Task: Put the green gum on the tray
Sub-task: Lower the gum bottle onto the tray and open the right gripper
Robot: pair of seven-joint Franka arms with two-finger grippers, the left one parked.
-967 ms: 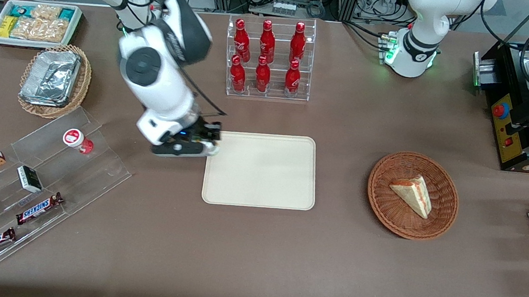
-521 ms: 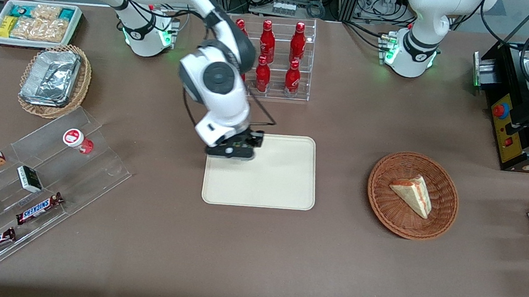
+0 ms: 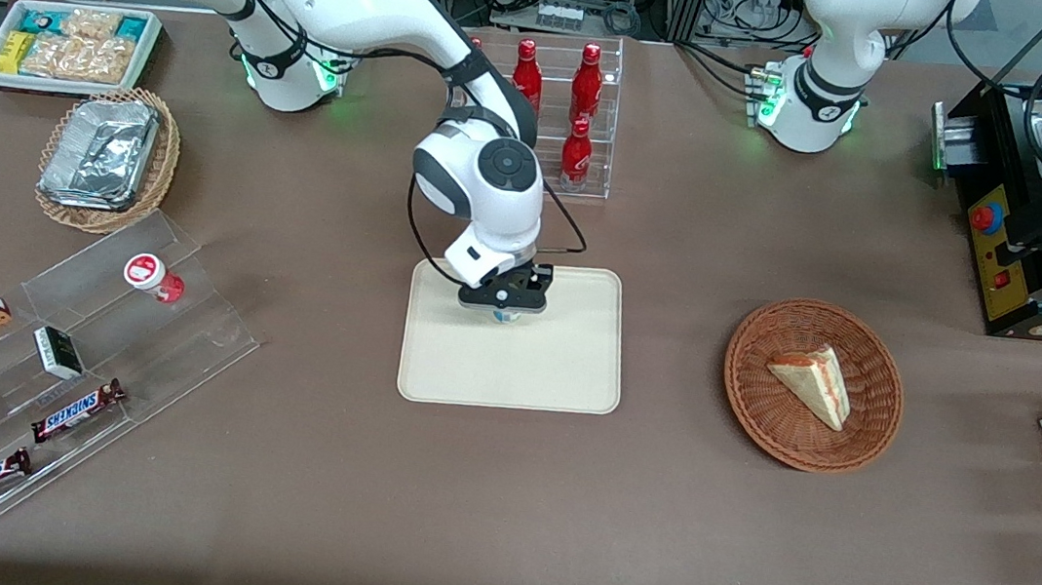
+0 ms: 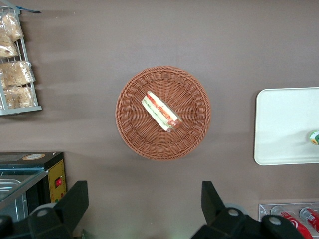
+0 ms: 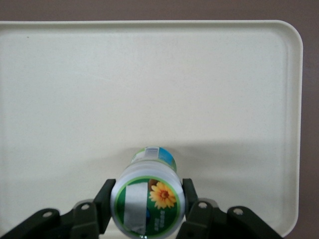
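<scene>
My right gripper hangs over the cream tray, above the part of it farther from the front camera. The gripper is shut on the green gum, a small white bottle with a green-and-white lid showing a yellow flower. Its black fingers press on both sides of the lid. Below the lid the bottle points down at the tray, casting a shadow on it; whether it touches the tray I cannot tell. In the front view only a sliver of the gum peeks out under the gripper. A bit of the gum over the tray shows in the left wrist view.
A clear rack of red bottles stands just past the tray, close to the arm. A wicker basket with a sandwich lies toward the parked arm's end. The red-lidded bottle sits on the clear stepped stand toward the working arm's end.
The right arm has swung from beside the tray's edge to over the tray, carrying the gum, and has come lower.
</scene>
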